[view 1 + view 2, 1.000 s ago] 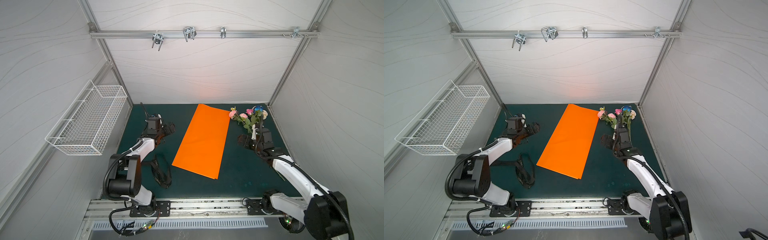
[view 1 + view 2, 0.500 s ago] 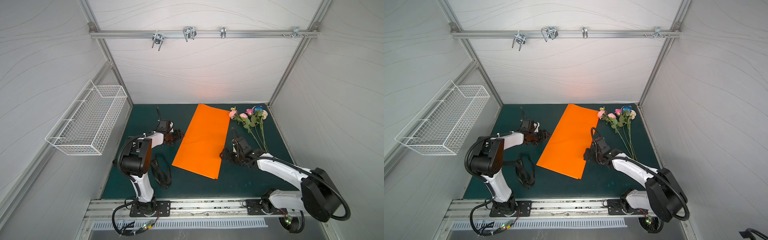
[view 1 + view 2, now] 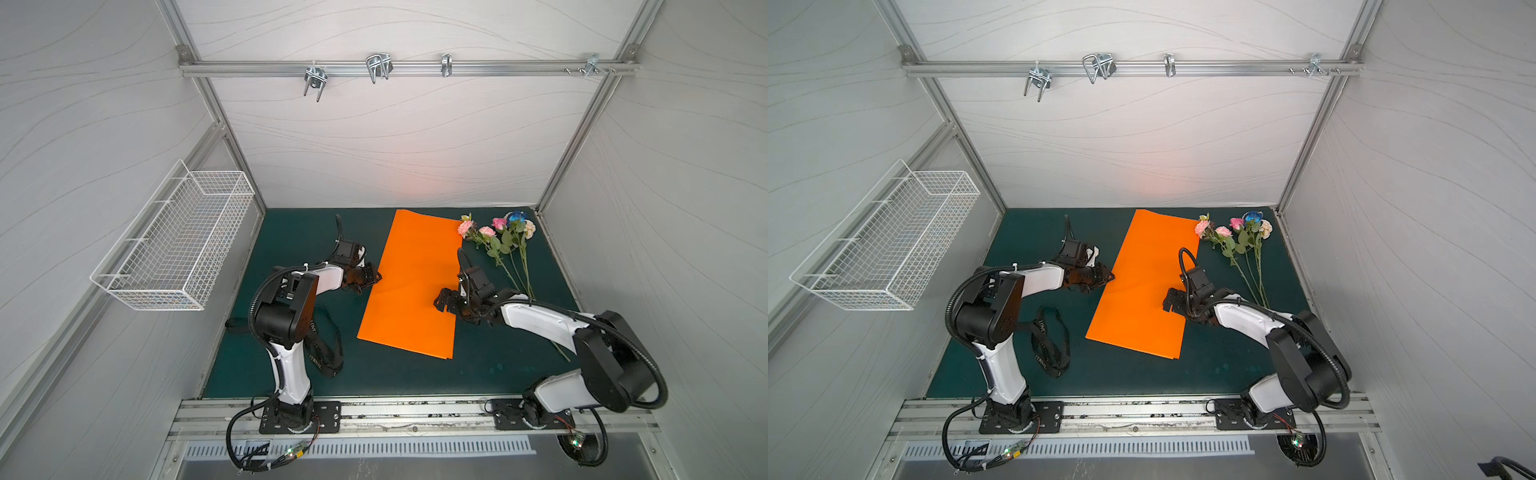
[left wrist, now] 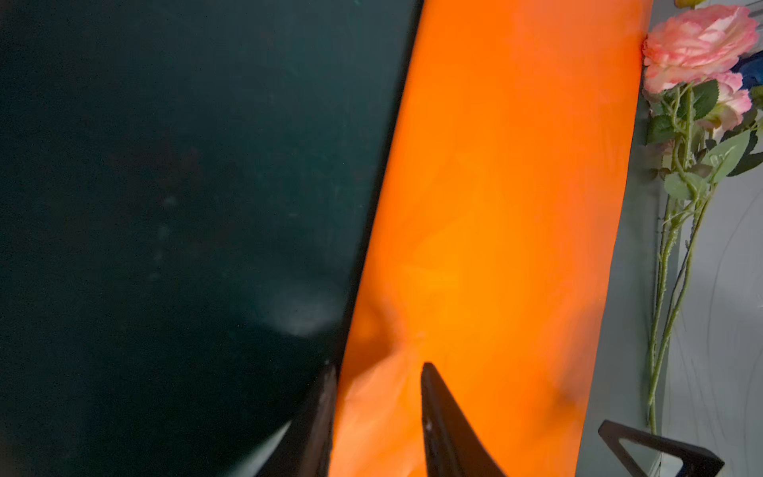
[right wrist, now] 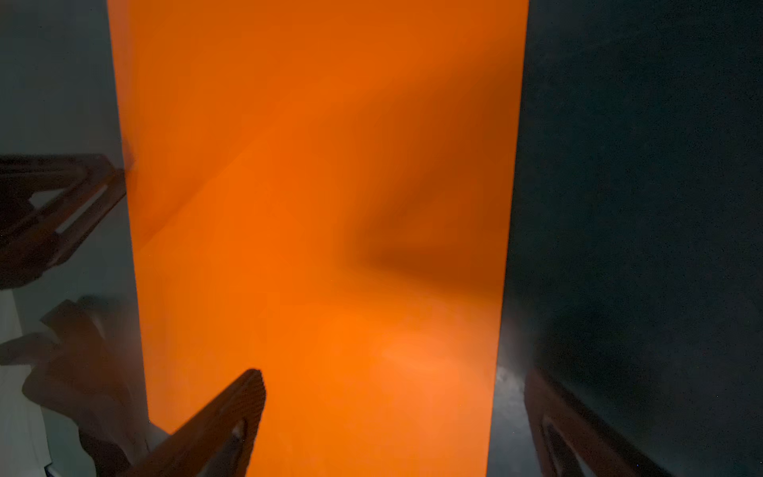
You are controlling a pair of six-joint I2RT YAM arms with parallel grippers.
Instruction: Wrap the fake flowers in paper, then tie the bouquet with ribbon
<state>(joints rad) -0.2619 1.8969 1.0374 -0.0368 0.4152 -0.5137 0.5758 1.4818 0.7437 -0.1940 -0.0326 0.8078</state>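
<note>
Mat (image 3: pixel 291 232): left end effector (image 3: pixel 375 278) half-closed, maybe pinching orange paper (image 3: pixel 411 266); right end effector (image 3: pixel 439 300) agape.

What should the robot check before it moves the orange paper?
1. Left gripper at the paper's edge, with a pucker of paper between its fingers: ok.
2. Left grip firm: cannot tell.
3. Right gripper open across the paper's other edge: ok.
4. Flowers free of the paper: cannot tell; a pink bloom sits right at its corner.
5. Ribbon away from the paper, on the mat: ok.
</note>
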